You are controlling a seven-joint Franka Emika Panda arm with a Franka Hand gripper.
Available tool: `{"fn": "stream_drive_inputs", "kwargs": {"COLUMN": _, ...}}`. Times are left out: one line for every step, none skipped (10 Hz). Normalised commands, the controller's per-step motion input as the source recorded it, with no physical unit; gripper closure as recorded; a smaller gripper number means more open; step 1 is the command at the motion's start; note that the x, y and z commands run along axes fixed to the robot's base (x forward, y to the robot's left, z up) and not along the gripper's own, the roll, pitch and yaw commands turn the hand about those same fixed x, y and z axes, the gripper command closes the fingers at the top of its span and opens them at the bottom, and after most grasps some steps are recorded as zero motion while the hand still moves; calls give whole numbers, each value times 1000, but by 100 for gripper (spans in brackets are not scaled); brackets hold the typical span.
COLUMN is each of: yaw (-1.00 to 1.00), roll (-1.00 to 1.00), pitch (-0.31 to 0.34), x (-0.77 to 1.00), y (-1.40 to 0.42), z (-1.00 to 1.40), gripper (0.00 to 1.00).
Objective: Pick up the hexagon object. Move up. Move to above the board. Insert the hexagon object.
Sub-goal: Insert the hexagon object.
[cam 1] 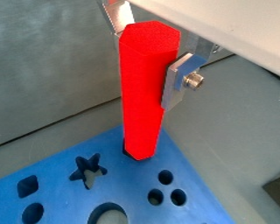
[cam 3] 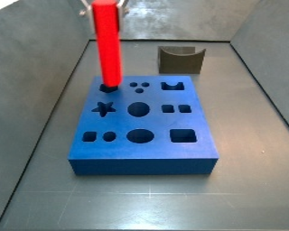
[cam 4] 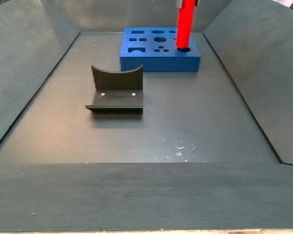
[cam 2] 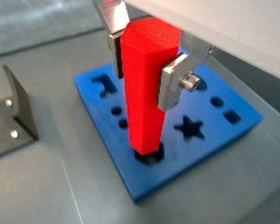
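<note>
The hexagon object (cam 1: 143,87) is a tall bright red peg, standing upright. Its lower end is just above the hexagonal hole at a corner of the blue board (cam 1: 60,188). My gripper (cam 2: 143,68) is shut on the peg near its top, with one silver finger on each side. Both side views show the peg (cam 3: 107,45) (cam 4: 185,23) just above the board (cam 3: 141,135) (cam 4: 161,50). The gripper is cut off at the upper edge in both.
The dark fixture (cam 3: 180,60) stands on the grey floor beyond the board, and it also shows in a side view (cam 4: 114,89) and in a wrist view (cam 2: 17,118). Sloping grey walls enclose the floor. The board has star, circle, square and oval holes.
</note>
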Motion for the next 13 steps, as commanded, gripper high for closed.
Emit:
{"fn": "stream_drive_inputs", "kwargs": {"yaw": 0, "roll": 0, "pitch": 0, "x": 0, "y": -17, "z": -63, "gripper": 100}}
{"fn": "stream_drive_inputs", "kwargs": {"yaw": 286, "roll": 170, "pitch": 0, "x": 97, "y": -11, "z": -446, "gripper": 100}}
{"fn": "stream_drive_inputs", "kwargs": {"yaw": 306, "roll": 50, "pitch": -13, "x": 180, "y": 0, "z": -471, "gripper": 100}}
{"fn": "stream_drive_inputs", "kwargs": {"yaw": 0, "roll": 4, "pitch": 0, "x": 0, "y": 0, "z": 0, "gripper": 100}}
{"fn": "stream_drive_inputs", "kwargs": {"yaw": 11, "roll": 177, "pitch": 0, "x": -129, "y": 160, "z": -277, "gripper": 100}}
{"fn": "stream_drive_inputs", "kwargs": {"yaw": -97, "roll": 231, "pitch": -43, "x": -729, "y": 0, "z": -326, "gripper": 100}}
{"fn": "stream_drive_inputs", "kwargs": {"yaw": -86, "roll": 53, "pitch": -96, "x": -460, "y": -103, "z": -380, "gripper": 100}}
{"fn": "stream_drive_inputs", "kwargs": {"yaw": 0, "roll": 0, "pitch": -34, "x": -34, "y": 0, "z": 0, "gripper": 100}}
{"fn": "stream_drive_inputs", "kwargs": {"yaw": 0, "roll": 0, "pitch": -9, "x": 0, "y": 0, "z": 0, "gripper": 100}}
{"fn": "stream_drive_inputs", "kwargs": {"yaw": 0, "roll": 0, "pitch": 0, "x": 126, "y": -83, "z": -134, "gripper": 100}}
{"fn": "stream_drive_inputs", "kwargs": {"yaw": -263, "roll": 40, "pitch": 17, "x": 651, "y": -294, "z": -266, "gripper": 100}}
{"fn": "stream_drive_inputs", "kwargs": {"yaw": -317, "roll": 34, "pitch": 3, "x": 611, "y": -294, "z": -263, "gripper": 100}}
{"fn": "stream_drive_inputs", "kwargs": {"yaw": 0, "roll": 0, "pitch": 7, "x": 17, "y": 0, "z": 0, "gripper": 100}}
